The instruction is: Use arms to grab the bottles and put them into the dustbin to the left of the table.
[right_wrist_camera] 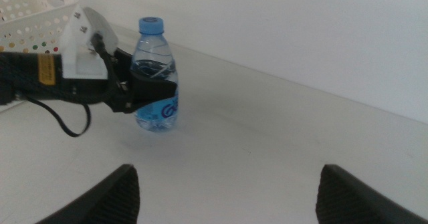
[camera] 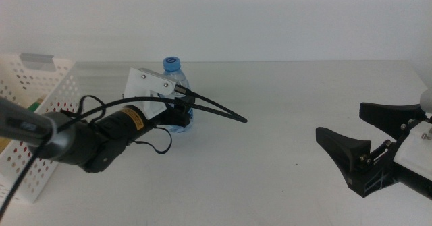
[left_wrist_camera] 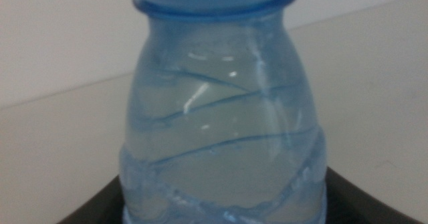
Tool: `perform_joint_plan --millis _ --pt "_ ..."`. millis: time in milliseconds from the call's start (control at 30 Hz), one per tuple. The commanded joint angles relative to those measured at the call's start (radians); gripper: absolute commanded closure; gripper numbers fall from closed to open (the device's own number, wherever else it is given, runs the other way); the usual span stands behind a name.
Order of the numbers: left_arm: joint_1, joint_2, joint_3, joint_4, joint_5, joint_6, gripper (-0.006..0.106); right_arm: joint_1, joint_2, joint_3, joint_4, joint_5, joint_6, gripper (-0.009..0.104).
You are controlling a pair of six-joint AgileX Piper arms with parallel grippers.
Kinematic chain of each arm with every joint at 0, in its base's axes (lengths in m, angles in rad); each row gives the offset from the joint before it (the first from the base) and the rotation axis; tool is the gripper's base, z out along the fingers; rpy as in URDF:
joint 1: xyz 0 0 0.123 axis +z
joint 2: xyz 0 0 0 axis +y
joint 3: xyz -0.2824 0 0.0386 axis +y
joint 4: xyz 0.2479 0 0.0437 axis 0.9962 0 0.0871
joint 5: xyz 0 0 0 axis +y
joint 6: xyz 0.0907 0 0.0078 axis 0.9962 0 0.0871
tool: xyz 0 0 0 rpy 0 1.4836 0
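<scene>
Water bottle (camera: 174,84) stands upright toward the worktop's (camera: 283,118) far-left part, near the dustbin (camera: 40,98); left gripper (camera: 183,111) straddles it. Left wrist: fingers hug its middle. Right wrist: right gripper (right_wrist_camera: 227,190), fingers wide, waits well apart.

Lighting: bright, even, diffuse; source seemingly overhead. Shadows: faint, soft, on the table (camera: 283,84). Glare: small white glints on the water bottle (left_wrist_camera: 221,124). Focus: left wrist view soft, close-up blurred; middle view sharp, slightly washed out.
</scene>
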Motion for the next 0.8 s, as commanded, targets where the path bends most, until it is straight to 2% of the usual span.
perform_joint_plan --millis 0,233,433,767 --pt "-0.002 -0.127 -0.002 -0.017 -0.084 -0.011 0.105 0.005 -0.01 -0.023 -0.004 -0.077 -0.006 0.026" --pt "-0.002 -0.292 0.046 0.009 0.071 -0.004 0.105 0.005 -0.01 -0.023 -0.004 -0.077 -0.006 0.026" --pt "-0.002 -0.473 0.055 0.1 0.265 -0.058 0.105 0.005 -0.01 -0.023 -0.004 -0.077 -0.006 0.026" --pt "-0.002 -0.723 0.055 0.101 0.581 -0.1 0.105 0.005 -0.01 -0.023 -0.004 -0.077 -0.006 0.026"
